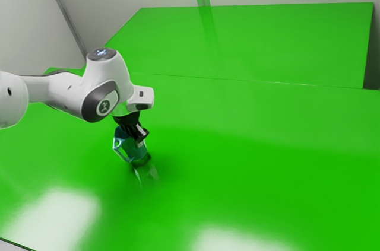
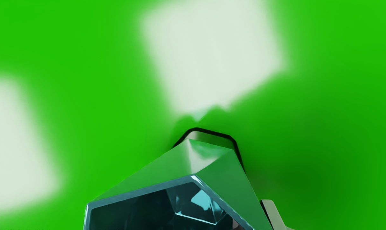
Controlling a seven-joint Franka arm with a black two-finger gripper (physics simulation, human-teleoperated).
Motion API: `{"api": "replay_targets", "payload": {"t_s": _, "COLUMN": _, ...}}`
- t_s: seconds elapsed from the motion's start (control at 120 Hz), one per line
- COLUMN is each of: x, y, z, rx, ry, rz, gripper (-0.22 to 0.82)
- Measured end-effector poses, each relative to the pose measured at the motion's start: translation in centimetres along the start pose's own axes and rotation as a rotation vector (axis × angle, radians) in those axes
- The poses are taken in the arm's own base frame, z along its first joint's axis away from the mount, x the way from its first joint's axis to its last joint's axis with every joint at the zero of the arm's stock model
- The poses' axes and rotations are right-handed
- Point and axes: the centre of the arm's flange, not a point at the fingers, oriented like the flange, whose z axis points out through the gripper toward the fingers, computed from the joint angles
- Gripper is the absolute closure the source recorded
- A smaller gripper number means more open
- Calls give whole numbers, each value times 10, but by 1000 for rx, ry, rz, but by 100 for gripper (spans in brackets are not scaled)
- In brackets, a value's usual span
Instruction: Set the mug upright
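The gripper [image 1: 140, 139] points down at the mug [image 1: 132, 150], a bluish, see-through, faceted one. Its handle [image 1: 119, 149] is toward the exterior view's left. The mug leans, opening up toward the hand and base toward the table. In the wrist view the faceted mug [image 2: 218, 163] has its opening toward the camera. The gripper [image 2: 252, 218] is shut on the mug's wall: one finger stands outside against it, and a small part of the other shows inside the rim. Whether the base touches the table cannot be told.
The glossy green table [image 1: 249, 168] carries white light reflections and a faint reflection below the mug. A second green surface [image 1: 255, 43] lies beyond it, in front of pale walls. The arm comes in from the exterior view's left.
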Motion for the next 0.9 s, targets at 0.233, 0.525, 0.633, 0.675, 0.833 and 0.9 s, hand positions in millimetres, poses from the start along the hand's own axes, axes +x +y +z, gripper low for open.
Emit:
{"api": "replay_targets", "payload": {"t_s": 0.233, "x": 1, "y": 1, "z": 7, "rx": -3, "ry": -9, "rz": -33, "gripper": 78}}
{"api": "replay_targets", "payload": {"t_s": 0.525, "x": 1, "y": 1, "z": 13, "rx": -7, "ry": -20, "rz": -61, "gripper": 78}}
{"api": "replay_targets", "payload": {"t_s": 0.633, "x": 0, "y": 2, "z": 14, "rx": -11, "ry": -23, "rz": -68, "gripper": 71}}
{"api": "replay_targets", "payload": {"t_s": 0.675, "x": 0, "y": 2, "z": 14, "rx": -13, "ry": -23, "rz": -70, "gripper": 62}}
{"api": "replay_targets", "payload": {"t_s": 0.833, "x": 0, "y": 2, "z": 1, "rx": -15, "ry": 3, "rz": -78, "gripper": 31}}
{"api": "replay_targets", "payload": {"t_s": 0.9, "x": 1, "y": 0, "z": -15, "rx": -9, "ry": 34, "rz": -82, "gripper": 23}}
